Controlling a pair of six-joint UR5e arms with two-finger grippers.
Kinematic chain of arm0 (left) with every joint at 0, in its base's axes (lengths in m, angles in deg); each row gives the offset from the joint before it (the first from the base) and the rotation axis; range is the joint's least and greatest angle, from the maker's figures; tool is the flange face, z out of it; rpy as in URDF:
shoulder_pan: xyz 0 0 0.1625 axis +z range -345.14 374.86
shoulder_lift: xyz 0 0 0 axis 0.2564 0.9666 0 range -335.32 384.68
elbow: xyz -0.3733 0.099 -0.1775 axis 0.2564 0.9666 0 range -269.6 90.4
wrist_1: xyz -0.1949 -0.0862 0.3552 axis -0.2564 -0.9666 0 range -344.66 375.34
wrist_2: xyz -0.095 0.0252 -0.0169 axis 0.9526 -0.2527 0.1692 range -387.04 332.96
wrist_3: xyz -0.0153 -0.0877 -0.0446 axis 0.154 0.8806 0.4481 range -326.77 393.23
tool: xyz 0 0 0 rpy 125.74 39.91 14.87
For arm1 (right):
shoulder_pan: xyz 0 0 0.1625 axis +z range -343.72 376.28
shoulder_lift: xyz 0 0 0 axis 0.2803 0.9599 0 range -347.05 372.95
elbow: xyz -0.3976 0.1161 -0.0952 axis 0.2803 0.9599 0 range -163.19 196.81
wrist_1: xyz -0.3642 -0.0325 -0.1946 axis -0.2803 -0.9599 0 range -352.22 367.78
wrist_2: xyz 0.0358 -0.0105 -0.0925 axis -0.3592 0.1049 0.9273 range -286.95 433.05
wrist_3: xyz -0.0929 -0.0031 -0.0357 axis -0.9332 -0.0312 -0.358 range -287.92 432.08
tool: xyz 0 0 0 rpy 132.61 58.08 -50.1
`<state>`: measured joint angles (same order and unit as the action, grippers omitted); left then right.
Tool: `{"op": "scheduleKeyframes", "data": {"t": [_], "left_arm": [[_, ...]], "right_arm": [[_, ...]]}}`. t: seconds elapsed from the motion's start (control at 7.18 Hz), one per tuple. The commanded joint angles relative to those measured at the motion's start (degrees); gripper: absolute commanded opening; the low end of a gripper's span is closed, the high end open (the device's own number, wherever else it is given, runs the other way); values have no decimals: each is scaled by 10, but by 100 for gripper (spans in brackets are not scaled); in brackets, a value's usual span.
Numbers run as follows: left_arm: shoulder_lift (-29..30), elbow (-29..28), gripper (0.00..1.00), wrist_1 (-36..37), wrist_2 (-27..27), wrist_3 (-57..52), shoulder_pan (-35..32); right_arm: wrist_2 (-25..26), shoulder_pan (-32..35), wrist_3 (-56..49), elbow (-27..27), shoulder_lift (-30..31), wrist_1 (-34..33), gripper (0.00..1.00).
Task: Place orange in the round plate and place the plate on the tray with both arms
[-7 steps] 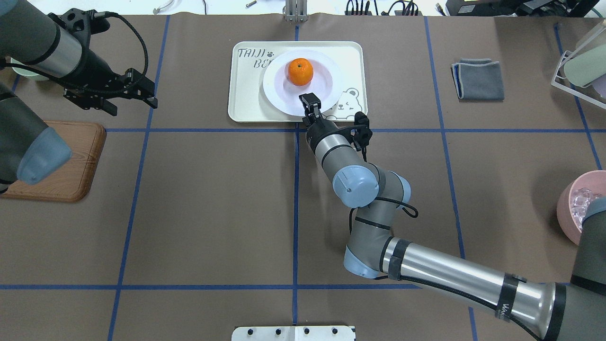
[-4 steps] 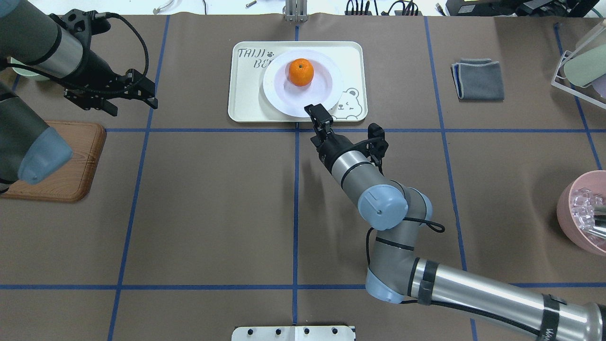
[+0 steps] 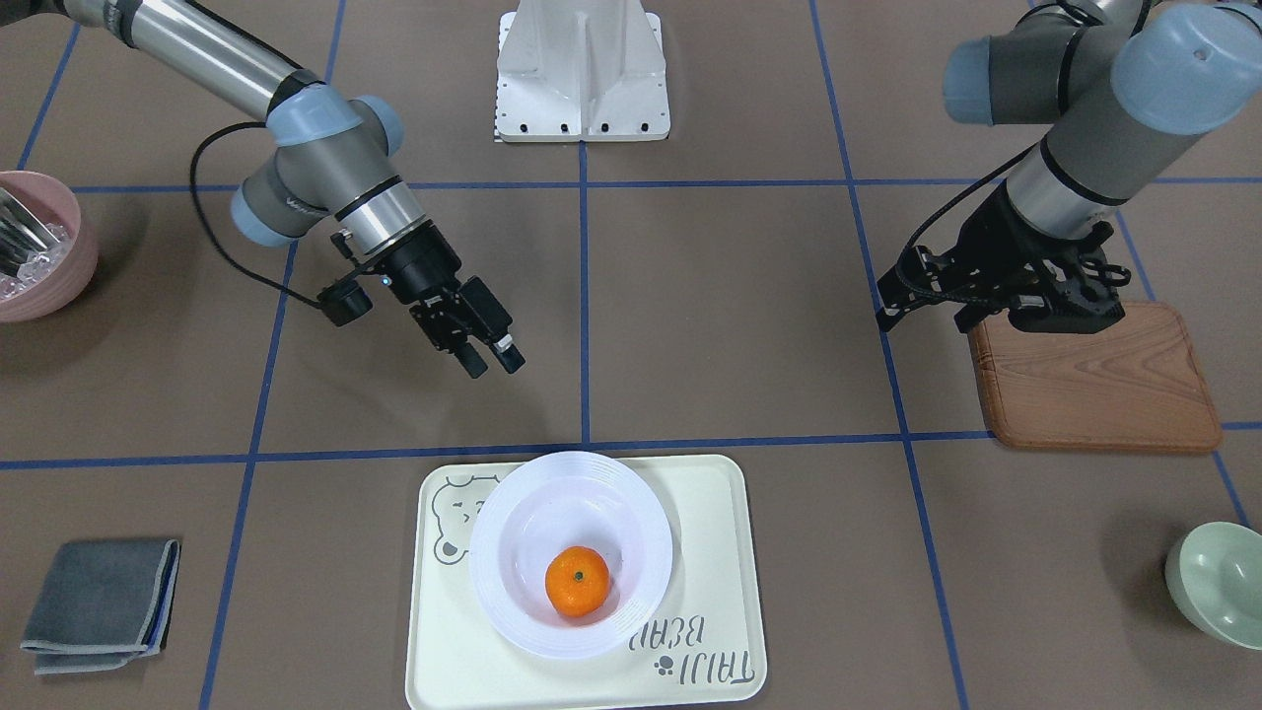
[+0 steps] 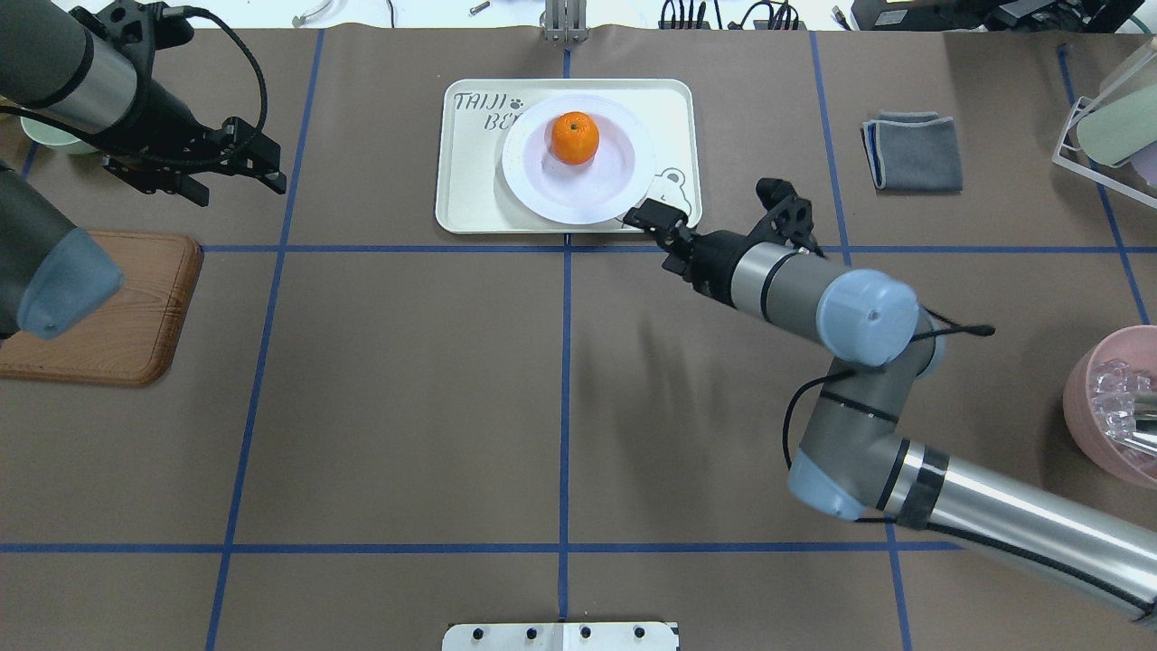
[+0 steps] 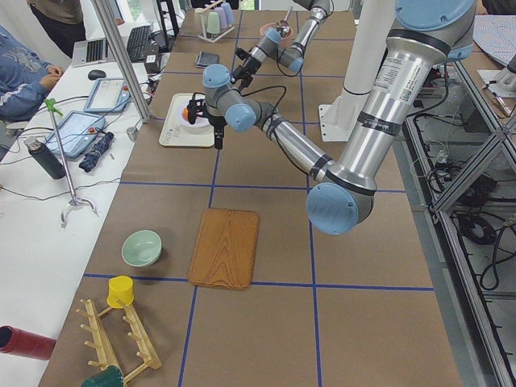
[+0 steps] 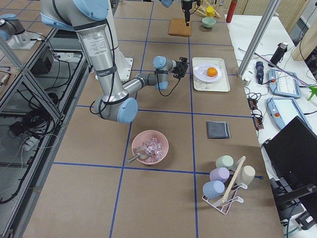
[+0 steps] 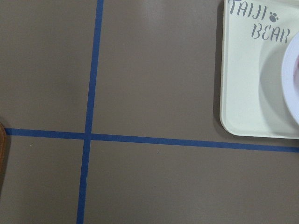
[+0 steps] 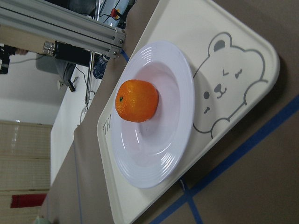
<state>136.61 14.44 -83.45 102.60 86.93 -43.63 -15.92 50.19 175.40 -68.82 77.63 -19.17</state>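
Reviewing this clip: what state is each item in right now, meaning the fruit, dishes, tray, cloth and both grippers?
orange: resting in the plate's centre.
round plate: upright on the tray.
tray: flat on the table.
right gripper: open, empty, clear of the plate.
left gripper: open, empty, over bare table.
grey cloth: folded.
green bowl: upright, empty.
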Motion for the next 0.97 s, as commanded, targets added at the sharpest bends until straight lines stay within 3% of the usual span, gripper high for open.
{"op": "scheduleKeyframes", "data": {"t": [0.0,0.28,0.56,0.84], "left_arm": [[-29,5,98,0,0,-68,-35],[-70,10,98,0,0,-164,-73],[-121,7,98,0,-1,-289,-120],[-160,2,98,3,-1,-379,-151]], "right_arm": [[-182,117,-180,-5,4,-85,100],[-330,237,-369,-16,11,-198,100],[-400,314,-551,-48,63,-300,100],[-409,372,-745,-61,108,-402,100]]}}
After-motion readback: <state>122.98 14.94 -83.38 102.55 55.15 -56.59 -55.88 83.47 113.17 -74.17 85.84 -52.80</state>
